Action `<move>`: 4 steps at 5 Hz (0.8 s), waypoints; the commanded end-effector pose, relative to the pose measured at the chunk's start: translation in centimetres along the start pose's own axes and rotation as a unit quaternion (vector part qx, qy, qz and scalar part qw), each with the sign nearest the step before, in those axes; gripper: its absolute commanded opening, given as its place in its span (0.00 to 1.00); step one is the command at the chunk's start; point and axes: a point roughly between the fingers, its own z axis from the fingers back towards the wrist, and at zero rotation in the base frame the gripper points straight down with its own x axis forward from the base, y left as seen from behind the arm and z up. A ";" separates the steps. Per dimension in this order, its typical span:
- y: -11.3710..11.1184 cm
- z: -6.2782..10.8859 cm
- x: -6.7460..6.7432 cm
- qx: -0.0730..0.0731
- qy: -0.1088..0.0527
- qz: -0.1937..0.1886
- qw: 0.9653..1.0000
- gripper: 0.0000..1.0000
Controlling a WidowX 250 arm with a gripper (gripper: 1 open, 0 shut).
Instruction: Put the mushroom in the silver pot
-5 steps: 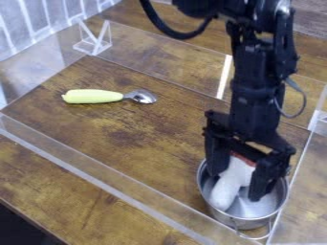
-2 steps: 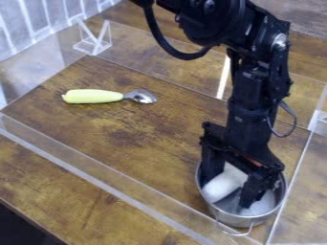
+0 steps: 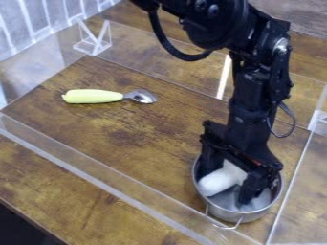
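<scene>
Placement nearly complete: mushroom sitting inside the pot, arm not yet clear.

Arm, one in number, is reaching down from the top of the view, its gripper [image 3: 243, 180] standing low inside the silver pot [image 3: 217, 205] with jaws spread wide and gripping nothing. Pot, one, is resting on the wooden table [image 3: 128, 134] at lower right. Mushroom [image 3: 219, 179], one, is lying within the pot's rim, between the fingers, its pale stem showing; contact with the fingers cannot be judged. Spoon [image 3: 105, 97], one, yellow-handled, is lying well apart to the left. Remaining, in my judgement: lifting the arm clear.
</scene>
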 end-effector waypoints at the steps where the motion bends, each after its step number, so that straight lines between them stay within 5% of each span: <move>1: 0.5 1.9 1.2 0.008 -0.040 0.006 0.999 1.00; 4: 0.9 1.9 1.7 0.019 -0.063 0.016 0.998 1.00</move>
